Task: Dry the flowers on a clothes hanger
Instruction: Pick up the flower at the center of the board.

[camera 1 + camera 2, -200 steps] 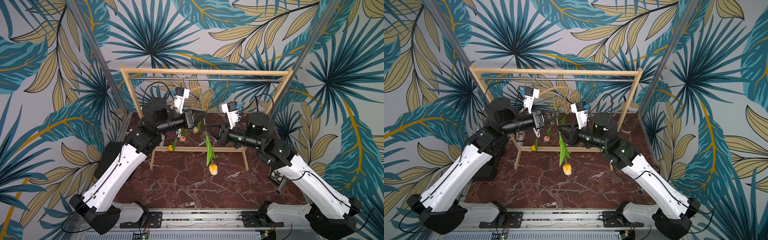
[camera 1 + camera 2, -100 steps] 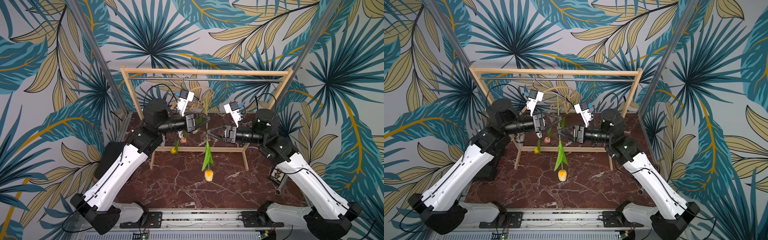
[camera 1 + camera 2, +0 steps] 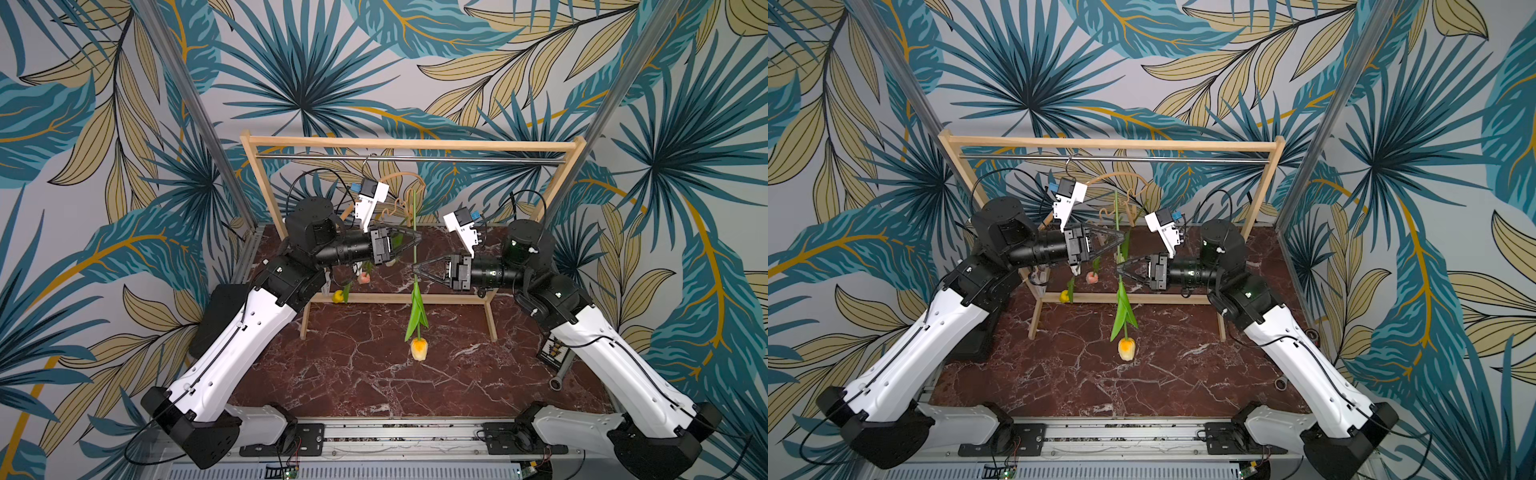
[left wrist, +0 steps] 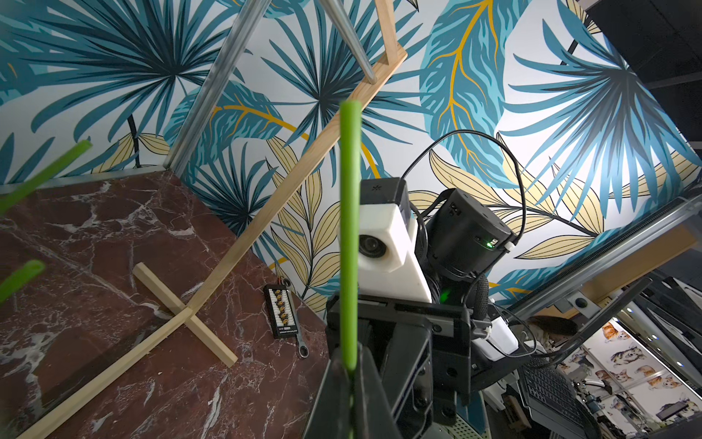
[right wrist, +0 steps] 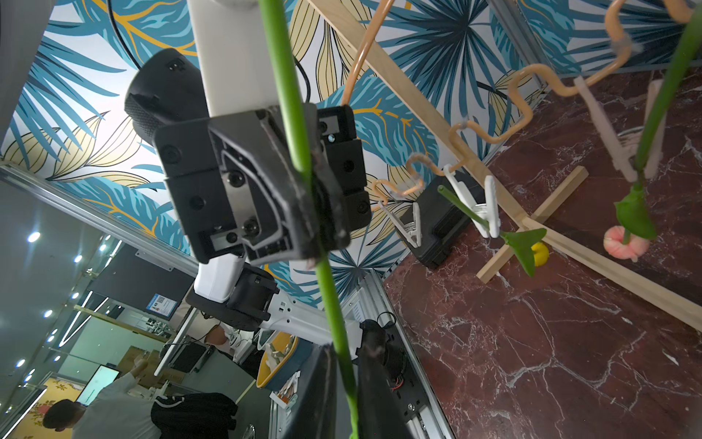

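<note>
Behind tulip stem (image 3: 414, 216), hanger (image 3: 399, 175) and rack (image 3: 415, 144)

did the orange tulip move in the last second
Yes. In a top view the orange tulip now hangs straighter, its head farther below the rack's bottom bar and slightly left.

The right tool (image 3: 414, 266) opened for a moment and is closing again on the stem of the yellow-orange tulip (image 3: 416, 307), below the left tool (image 3: 419, 237). The tulip was tilted before and now hangs straight.
</note>
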You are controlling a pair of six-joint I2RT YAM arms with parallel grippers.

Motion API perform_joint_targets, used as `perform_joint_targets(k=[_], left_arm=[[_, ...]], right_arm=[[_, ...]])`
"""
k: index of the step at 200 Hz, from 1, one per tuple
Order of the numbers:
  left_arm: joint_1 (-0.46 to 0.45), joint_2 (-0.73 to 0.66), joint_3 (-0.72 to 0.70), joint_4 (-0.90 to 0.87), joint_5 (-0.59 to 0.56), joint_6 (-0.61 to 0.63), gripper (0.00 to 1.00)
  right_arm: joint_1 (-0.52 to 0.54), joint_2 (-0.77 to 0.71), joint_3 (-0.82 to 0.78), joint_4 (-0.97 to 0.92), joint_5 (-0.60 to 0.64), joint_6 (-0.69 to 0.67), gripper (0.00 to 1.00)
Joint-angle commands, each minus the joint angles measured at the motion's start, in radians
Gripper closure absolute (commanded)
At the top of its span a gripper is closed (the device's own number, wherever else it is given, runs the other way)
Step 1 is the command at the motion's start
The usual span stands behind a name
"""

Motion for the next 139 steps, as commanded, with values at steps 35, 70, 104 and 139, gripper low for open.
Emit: perform_joint_targets(k=[35,70,104,139], left_arm=[[0.005,-0.014,-0.020,0.032,-0.007,-0.001,1.00],[0.007,-0.011,-0.017,0.036,-0.017,-0.004,1.00],[0.007,-0.030,-0.035,0.055,-0.077,0.004,0.58],[0.007,-0.062,-0.041,-0.006,-0.225,0.061,0.34]], right_arm=[[-0.002,-0.001,-0.007,-0.026,-0.005,-0.023,0.89],[-0.003,-0.008,-0.010,-0.047,0.008,-0.045,0.94],[-0.003,-0.011,-0.004,-0.077,0.046,-0.067,0.95],[-0.003,-0.011,0.031,-0.177,0.167,-0.129,0.99]])
